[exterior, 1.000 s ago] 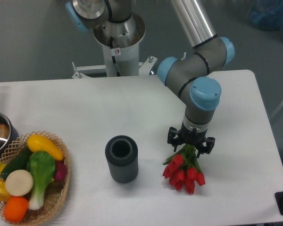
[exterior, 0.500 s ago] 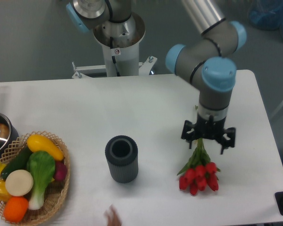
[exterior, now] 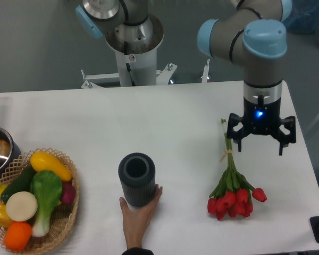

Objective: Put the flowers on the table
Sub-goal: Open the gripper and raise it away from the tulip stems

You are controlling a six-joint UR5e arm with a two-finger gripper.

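Lying loose — flowers (exterior: pixel 232 188), one bunch.

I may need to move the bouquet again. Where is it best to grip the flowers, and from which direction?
Probably grip the flowers on the bare stems near the tie, coming straight down from above. They lie flat on the table, stems pointing away from the buds, and the stems there are narrow, firm and unobstructed, unlike the buds.

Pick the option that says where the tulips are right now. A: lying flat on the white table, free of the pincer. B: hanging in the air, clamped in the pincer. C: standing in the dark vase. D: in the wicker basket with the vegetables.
A: the tulips lie flat on the table, stems pointing up toward the pincer, which is open above them and grips nothing.
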